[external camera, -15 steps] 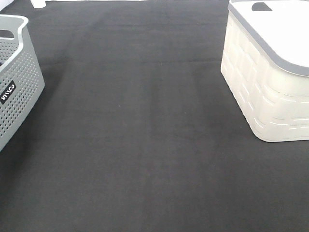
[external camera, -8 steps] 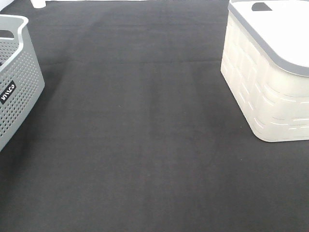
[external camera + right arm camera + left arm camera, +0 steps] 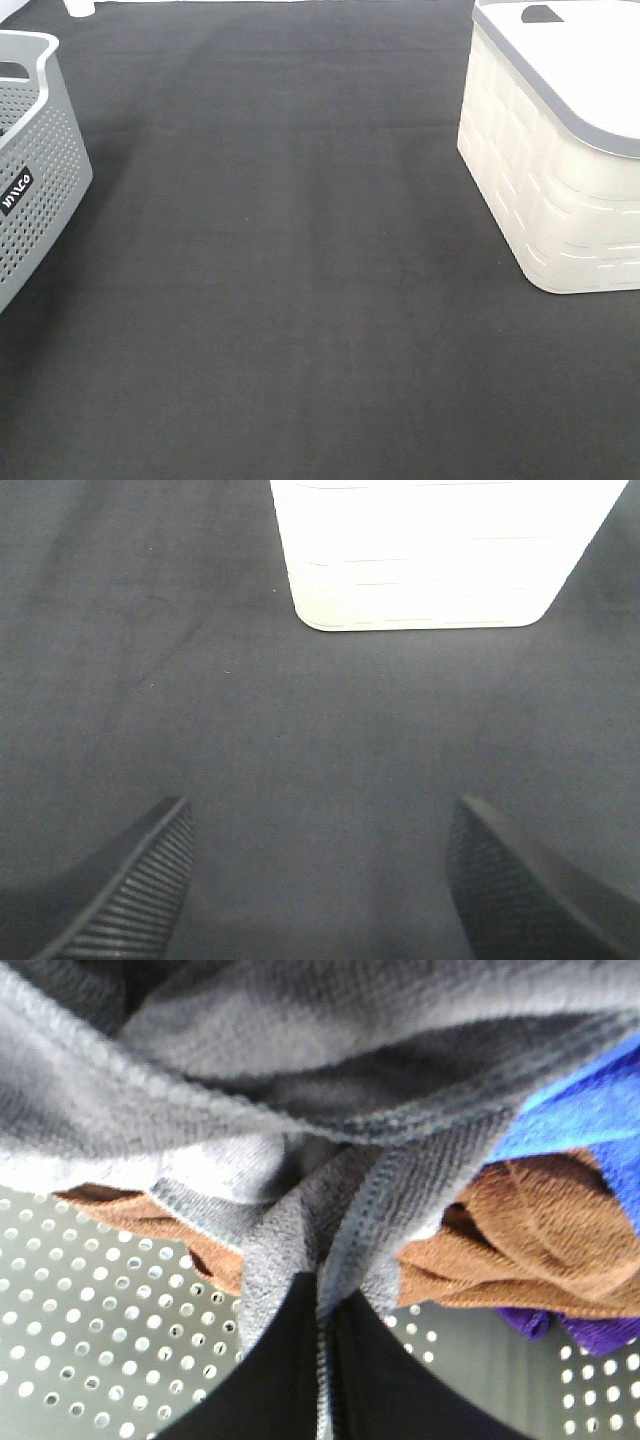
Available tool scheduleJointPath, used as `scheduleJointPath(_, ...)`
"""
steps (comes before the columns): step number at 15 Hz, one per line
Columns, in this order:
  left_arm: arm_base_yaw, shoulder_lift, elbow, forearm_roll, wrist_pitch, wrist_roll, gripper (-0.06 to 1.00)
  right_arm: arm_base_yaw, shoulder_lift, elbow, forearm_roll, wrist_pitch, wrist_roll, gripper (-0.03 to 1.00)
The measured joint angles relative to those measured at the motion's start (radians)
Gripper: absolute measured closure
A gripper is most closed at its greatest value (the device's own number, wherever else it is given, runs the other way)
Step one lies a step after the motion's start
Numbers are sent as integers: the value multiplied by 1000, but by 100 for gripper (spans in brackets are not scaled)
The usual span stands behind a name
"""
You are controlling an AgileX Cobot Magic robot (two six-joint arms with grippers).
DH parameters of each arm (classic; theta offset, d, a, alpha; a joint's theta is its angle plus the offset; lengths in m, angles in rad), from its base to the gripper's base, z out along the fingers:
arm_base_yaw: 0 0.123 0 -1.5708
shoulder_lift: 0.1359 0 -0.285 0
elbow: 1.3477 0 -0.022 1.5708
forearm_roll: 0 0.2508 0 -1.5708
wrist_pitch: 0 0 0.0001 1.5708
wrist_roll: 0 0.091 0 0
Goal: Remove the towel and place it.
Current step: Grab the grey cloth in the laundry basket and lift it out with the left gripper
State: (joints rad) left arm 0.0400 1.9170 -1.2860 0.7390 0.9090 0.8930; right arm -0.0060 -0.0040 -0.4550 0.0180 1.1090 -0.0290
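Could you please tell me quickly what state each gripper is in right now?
Left gripper: closed on a fold of the grey towel, inside the perforated basket.
Right gripper: open, holding nothing, above the black mat.

The tabletop (image 3: pixel 300 320) is a matt black, felt-like cloth. The grey basket (image 3: pixel 45 190) is perforated plastic (dull sheen), the cream basket (image 3: pixel 540 200) embossed moulded plastic. The towel (image 3: pixel 300 1050) is nubbly grey terry with stitched hems; the brown cloth (image 3: pixel 530 1240) looks fuzzy. The right tool (image 3: pixel 322 808) is dark, with ribbed inner faces.
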Motion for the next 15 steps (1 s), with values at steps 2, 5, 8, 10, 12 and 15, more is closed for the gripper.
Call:
scheduleJointPath(2, -1, 0, 0, 10, 3, -29, 94, 0, 0, 0, 0, 0, 0, 28)
scheduleJointPath(5, -5, -72, 0, -51, 14, -98, 94, 0, 0, 0, 0, 0, 0, 28)
scheduleJointPath(8, -5, -207, 0, -139, 79, -97, 94, 0, 0, 0, 0, 0, 0, 28)
scheduleJointPath(10, -5, -314, 0, -176, 113, -52, 94, 0, 0, 0, 0, 0, 0, 28)
scheduleJointPath(12, -5, -465, 0, -180, 114, -31, 94, 0, 0, 0, 0, 0, 0, 28)
scheduleJointPath(15, -5, -574, 0, -182, 113, -29, 94, 0, 0, 0, 0, 0, 0, 28)
